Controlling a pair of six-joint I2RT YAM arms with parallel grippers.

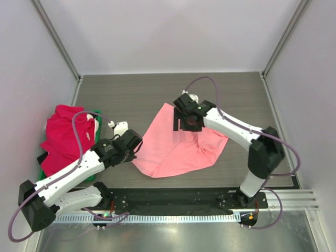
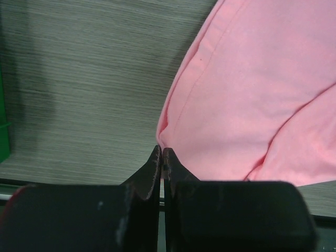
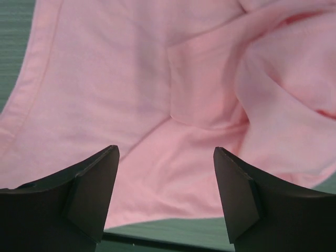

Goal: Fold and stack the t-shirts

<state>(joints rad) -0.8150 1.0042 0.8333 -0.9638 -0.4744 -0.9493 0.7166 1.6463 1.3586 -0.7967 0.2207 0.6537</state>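
Note:
A salmon-pink t-shirt (image 1: 173,149) lies rumpled and partly folded over itself in the middle of the table. My left gripper (image 1: 137,144) is at its left edge, low over the table. In the left wrist view the left gripper (image 2: 161,149) is shut, with the hem corner of the pink t-shirt (image 2: 247,94) pinched and puckered at its tips. My right gripper (image 1: 184,119) hangs over the shirt's upper part. In the right wrist view the right gripper (image 3: 165,152) is open, with wrinkled pink t-shirt (image 3: 131,79) below and nothing between its fingers. Crimson t-shirts (image 1: 63,136) lie heaped at the left.
A green tray (image 1: 96,119) lies under the crimson heap by the left wall, and its edge (image 2: 3,126) shows in the left wrist view. Bare wood-grain table (image 1: 131,94) lies behind and left of the pink shirt. A black rail (image 1: 178,197) runs along the near edge.

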